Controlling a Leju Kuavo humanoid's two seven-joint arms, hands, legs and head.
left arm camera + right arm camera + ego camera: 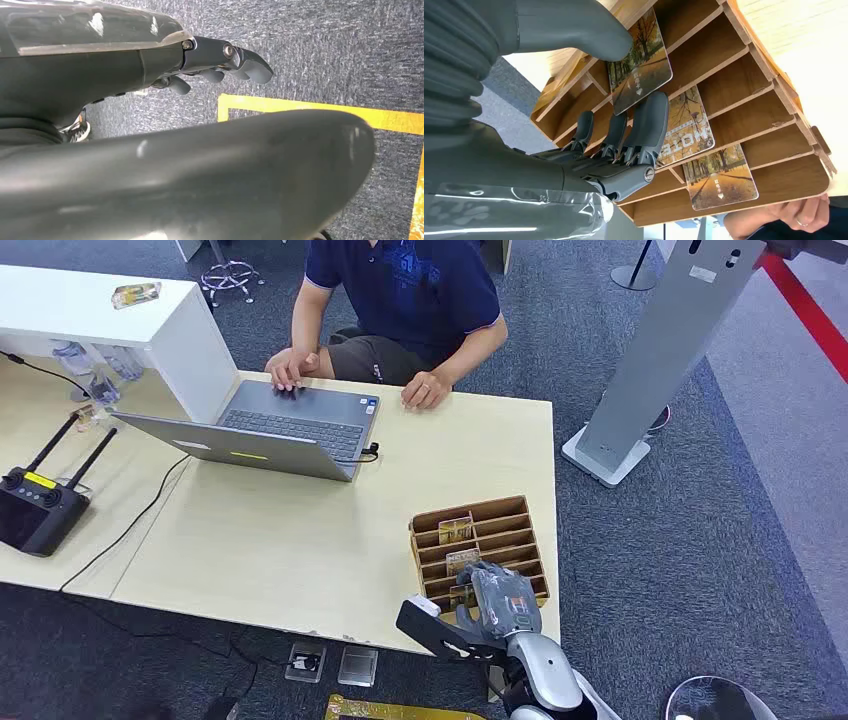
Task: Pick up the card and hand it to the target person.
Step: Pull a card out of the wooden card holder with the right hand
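My right hand [624, 145] is around card [640, 62] in wooden rack [744, 75], thumb over, fingers under. Left hand [220, 62] hangs loosely curled, empty. Risk I see: card snagging divider, slipping out.

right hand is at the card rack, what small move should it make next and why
Probably close the thumb and fingers on the nearest card and lift it out of its slot. In the right wrist view the right hand has its thumb over that card's edge and its fingers beneath, but whether it already pinches it I cannot tell. The card still sits in the wooden rack.
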